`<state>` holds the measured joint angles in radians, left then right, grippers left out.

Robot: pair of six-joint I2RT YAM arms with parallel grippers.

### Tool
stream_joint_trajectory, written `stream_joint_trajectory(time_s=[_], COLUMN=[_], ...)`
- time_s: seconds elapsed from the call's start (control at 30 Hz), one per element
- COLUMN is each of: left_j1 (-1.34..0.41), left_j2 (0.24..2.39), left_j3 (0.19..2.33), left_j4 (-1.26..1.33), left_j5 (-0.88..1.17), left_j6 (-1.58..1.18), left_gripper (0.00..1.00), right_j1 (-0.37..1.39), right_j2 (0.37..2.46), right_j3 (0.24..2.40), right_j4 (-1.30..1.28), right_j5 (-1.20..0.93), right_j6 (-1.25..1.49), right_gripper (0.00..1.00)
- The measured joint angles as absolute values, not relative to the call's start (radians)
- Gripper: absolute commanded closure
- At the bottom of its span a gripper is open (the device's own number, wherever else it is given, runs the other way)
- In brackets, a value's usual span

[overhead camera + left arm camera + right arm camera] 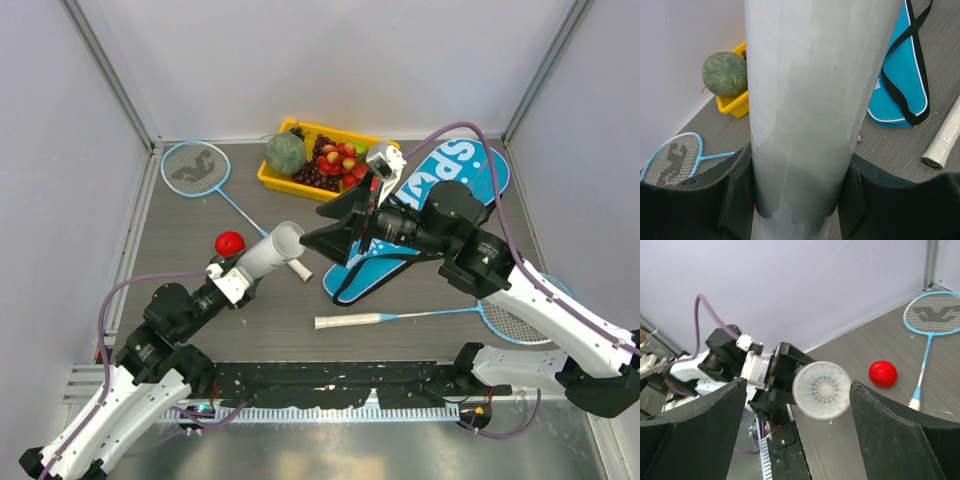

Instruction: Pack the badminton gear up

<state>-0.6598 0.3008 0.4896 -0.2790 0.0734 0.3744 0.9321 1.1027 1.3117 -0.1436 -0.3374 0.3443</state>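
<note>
My left gripper (247,270) is shut on the white tube (272,250) and holds it tilted up off the table, its open mouth towards the right arm. In the left wrist view the tube (805,100) fills the middle between the fingers of that gripper (797,192). My right gripper (318,230) is open and empty, just in front of the tube's mouth. The right wrist view looks between the open jaws of the right gripper (797,386) into the tube (799,402), with a shuttlecock (822,389) inside. The blue SPORT bag (445,205) lies behind the right arm. One racket (195,168) lies back left, the other (400,317) front right.
A red ball (229,243) lies left of the tube. A yellow tray (272,180) with a melon (285,153) and fruit stands at the back. The handle of the back left racket lies under the tube's mouth. Grey walls close in the left, back and right.
</note>
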Motion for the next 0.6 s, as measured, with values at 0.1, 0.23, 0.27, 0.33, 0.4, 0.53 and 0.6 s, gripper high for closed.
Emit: stream_joint_trajectory(time_s=[0.1,0.23,0.27,0.33,0.4,0.53,0.6], left_j1=[-0.66,-0.66,-0.66,-0.66,-0.66,-0.66,-0.657], left_j2=[0.29,0.278,0.277,0.277,0.277,0.276,0.276], left_j3=[0.487,0.479,0.478,0.477,0.476,0.476,0.474], left_j4=[-0.273,-0.258,-0.256,-0.25,-0.246,-0.238,-0.252], left_j5=[0.08,0.099,0.103,0.111,0.117,0.118,0.109], left_j6=[0.374,0.374,0.375,0.375,0.375,0.375,0.375], left_gripper=[0.63,0.63,0.62,0.63,0.62,0.63,0.63], right_j1=[0.892,0.846,0.84,0.836,0.836,0.836,0.836], right_j2=[1.09,1.122,1.136,1.172,1.206,1.267,1.289], right_j3=[1.301,1.279,1.279,1.279,1.272,1.238,1.216], right_j4=[-0.128,-0.121,-0.121,-0.12,-0.107,-0.057,-0.007], right_j5=[-0.324,-0.347,-0.359,-0.395,-0.436,-0.527,-0.57], right_j6=[0.369,0.405,0.411,0.426,0.443,0.492,0.531], right_gripper=[0.15,0.17,0.18,0.2,0.26,0.46,0.52])
